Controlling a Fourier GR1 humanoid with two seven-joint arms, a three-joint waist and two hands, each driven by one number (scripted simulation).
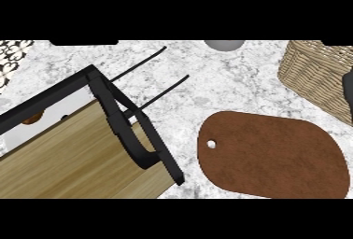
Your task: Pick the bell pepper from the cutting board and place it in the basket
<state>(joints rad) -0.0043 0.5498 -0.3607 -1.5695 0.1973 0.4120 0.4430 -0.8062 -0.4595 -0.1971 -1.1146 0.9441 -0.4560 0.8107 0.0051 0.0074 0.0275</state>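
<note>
Wooden tray (76, 158) with a black frame (117, 116) fills the near left of the head view, tilted, two thin black rods running from it toward the far side. To its right, flat on the marbled desk (207, 79), lies the brown cutting board (276, 158), with its small hanging hole (211, 144) on the left side. No bell pepper shows on the board, nor anywhere else in view, so where it sits at this moment cannot be told.

At the far right stands the wicker basket (314, 70), cut by the picture's edge and apart from the board. Its inside is not visible. A dark sliver at the right edge, in front of the basket's wall, is probably the right robot hand (348, 91) — too little of it shows to tell whether it is released, clenched or grasping the pepper. The left robot hand is out of sight.

A grey round thing (224, 44) sits at the far edge, and a black-and-white patterned thing (14, 56) at the far left.

With the board bare of the pepper, the pick looks done, and the step in hand is likely the carry or the drop. If so, the next move calls for getting over the basket's rim — not beside it — before letting go.
</note>
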